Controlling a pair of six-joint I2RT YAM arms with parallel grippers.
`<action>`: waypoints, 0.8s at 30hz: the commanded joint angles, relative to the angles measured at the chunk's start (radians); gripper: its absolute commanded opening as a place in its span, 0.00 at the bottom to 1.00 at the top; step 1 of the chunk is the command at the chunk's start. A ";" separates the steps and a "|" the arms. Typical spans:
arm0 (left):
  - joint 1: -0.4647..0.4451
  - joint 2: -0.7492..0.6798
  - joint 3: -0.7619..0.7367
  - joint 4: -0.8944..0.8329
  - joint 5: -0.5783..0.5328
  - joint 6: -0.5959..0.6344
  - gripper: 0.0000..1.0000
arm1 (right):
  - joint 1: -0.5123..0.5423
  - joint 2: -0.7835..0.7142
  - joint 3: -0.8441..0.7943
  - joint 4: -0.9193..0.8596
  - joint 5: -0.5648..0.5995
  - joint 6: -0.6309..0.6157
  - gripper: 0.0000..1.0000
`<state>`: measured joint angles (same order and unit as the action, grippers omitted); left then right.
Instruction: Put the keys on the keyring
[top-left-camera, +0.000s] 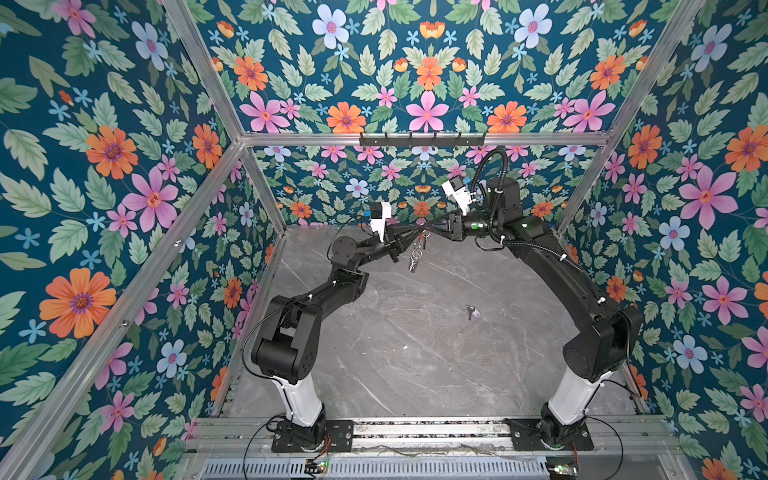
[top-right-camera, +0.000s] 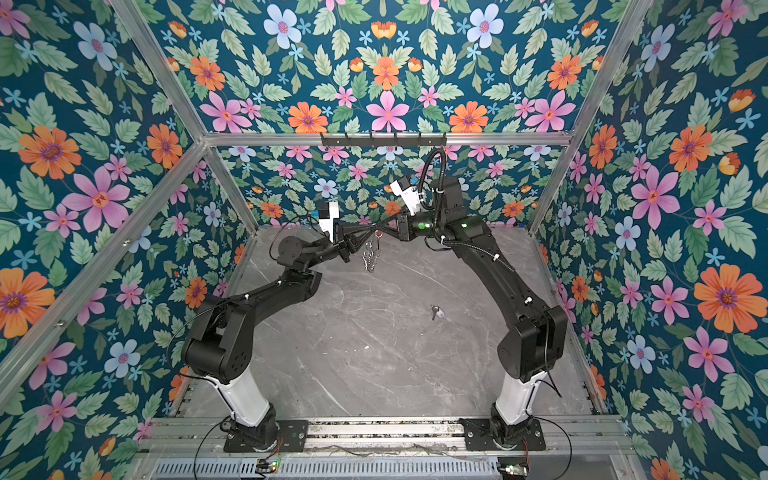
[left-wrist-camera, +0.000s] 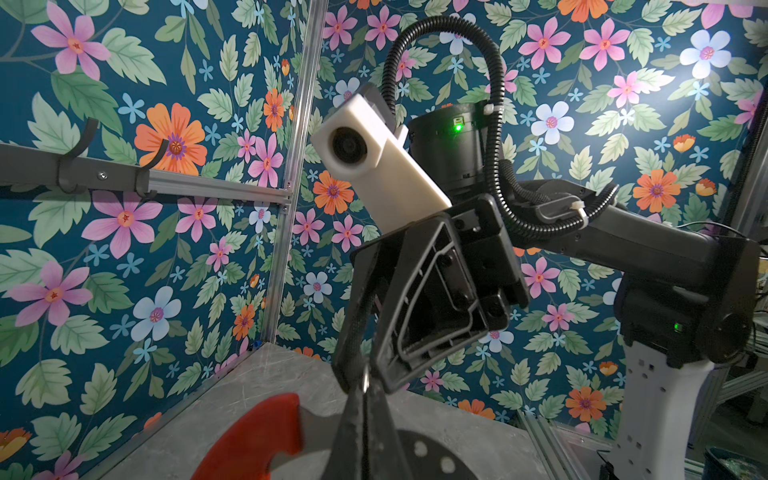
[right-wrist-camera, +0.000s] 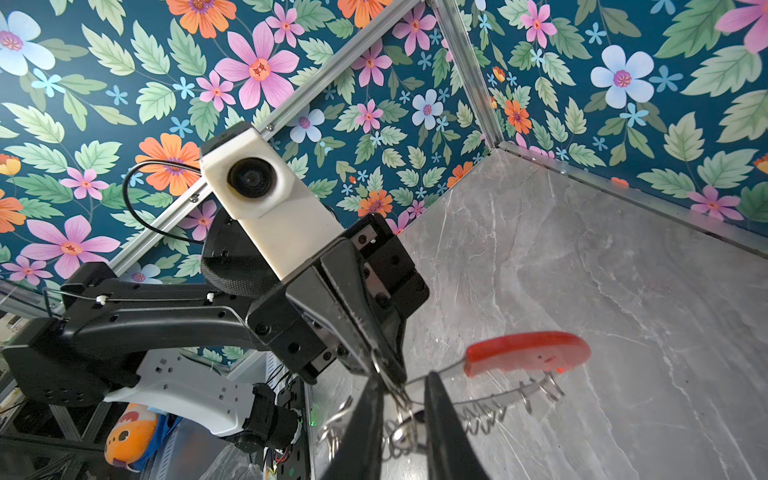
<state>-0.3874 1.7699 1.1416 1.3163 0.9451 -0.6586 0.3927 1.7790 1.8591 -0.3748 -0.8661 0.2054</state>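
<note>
Floral-papered booth (top-left-camera: 124, 174), grey marble tabletop (top-left-camera: 415, 365). Aloft at far middle: large wire keyring with red curved plastic section (right-wrist-camera: 528, 353), pinched tight by left gripper (right-wrist-camera: 388, 374); right gripper (left-wrist-camera: 362, 381) narrowly parted about one small silver ring (right-wrist-camera: 403, 432), grip unclear. Dark-headed silver key with lavender tag (top-left-camera: 472, 311) lying well apart on marble. Seemingly steadying the loop; next, fetching and threading the key.

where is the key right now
In both top views the key lies on the grey table, right of centre, apart from the raised keyring.
</note>
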 joint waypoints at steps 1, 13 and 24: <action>-0.001 -0.010 0.010 0.047 0.003 -0.009 0.00 | 0.001 -0.003 -0.001 0.011 -0.011 -0.002 0.20; -0.001 -0.007 0.013 0.038 0.007 -0.010 0.00 | 0.001 -0.004 0.002 0.039 -0.014 0.011 0.00; 0.002 -0.007 -0.022 -0.030 0.028 0.108 0.33 | 0.008 0.004 0.031 -0.089 0.103 -0.119 0.00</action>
<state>-0.3862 1.7691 1.1278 1.3037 0.9405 -0.6373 0.3965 1.7802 1.8709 -0.4252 -0.8268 0.1661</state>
